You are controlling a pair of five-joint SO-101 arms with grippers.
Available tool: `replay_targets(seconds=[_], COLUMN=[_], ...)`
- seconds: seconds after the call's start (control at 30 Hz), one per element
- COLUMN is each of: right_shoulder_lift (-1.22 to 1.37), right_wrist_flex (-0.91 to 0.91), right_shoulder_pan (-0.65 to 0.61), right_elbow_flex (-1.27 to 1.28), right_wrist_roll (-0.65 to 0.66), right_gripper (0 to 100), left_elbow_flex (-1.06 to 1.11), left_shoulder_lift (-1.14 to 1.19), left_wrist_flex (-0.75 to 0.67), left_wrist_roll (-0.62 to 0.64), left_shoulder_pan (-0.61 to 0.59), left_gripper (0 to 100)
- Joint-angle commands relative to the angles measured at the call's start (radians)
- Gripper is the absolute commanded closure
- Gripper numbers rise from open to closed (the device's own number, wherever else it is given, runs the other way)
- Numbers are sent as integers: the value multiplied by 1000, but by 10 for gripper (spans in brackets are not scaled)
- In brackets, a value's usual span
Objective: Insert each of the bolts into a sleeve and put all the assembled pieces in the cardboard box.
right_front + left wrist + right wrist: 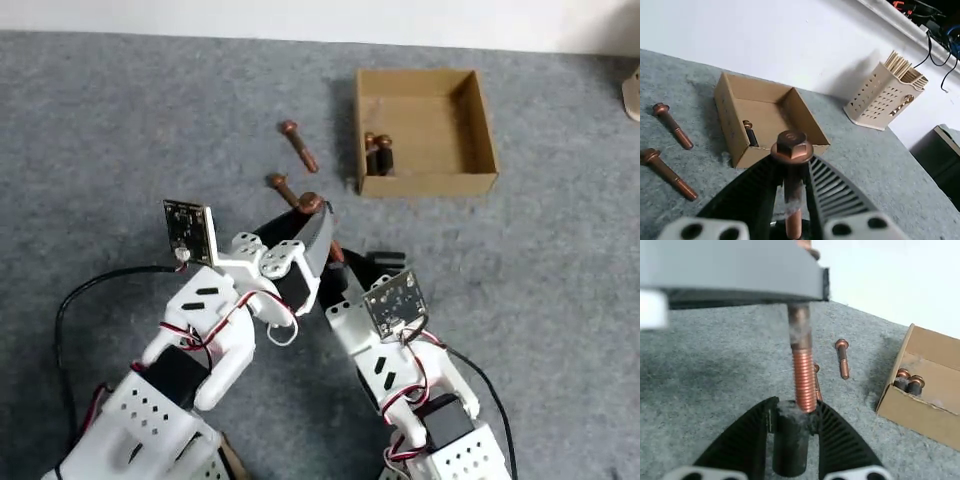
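**Bolt tip at the sleeve mouth**

The left jaws are closed on a bolt [791,150], pinching its shank below the head. Its threaded tip sits in the mouth of the black sleeve [790,445], which is clamped between the right jaws. Insertion looks just begun; next the bolt likely needs a straight push along the sleeve. Just beyond both jaws, a near loose bolt [280,186] and a far loose bolt [298,145] lie on the tabletop [120,130]. Right of them, the cardboard box [430,185] holds two finished pieces [378,155], with room left.

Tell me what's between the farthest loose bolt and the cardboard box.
Bare grey carpet, in the high view, between that bolt and the cardboard box.
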Motion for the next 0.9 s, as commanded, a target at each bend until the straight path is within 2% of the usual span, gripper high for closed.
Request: replay_targets(seconds=[0.0, 0.17, 0.37, 0.67, 0.87], right_shoulder_lift=[-21, -21, -21, -21, -21], right_wrist_flex=[-38, -38, -65, -65, -65], right_shoulder_pan=[-8, -8, -7, 30, 30], right_elbow_flex=[131, 131, 131, 131, 131], right_wrist_roll=[-8, -8, -8, -8, -8], right_gripper=[994, 994, 994, 994, 994], left_elbow_flex=[24, 42, 47, 5, 5], left_shoulder_lift=[-21, -21, -21, -30, -30], left_wrist_flex=[-51, -104, -103, 48, 57], left_wrist_roll=[-9, -9, -9, -6, -2], left_shoulder_pan=[8, -54, -31, 61, 64], left_gripper=[994, 994, 994, 994, 994])
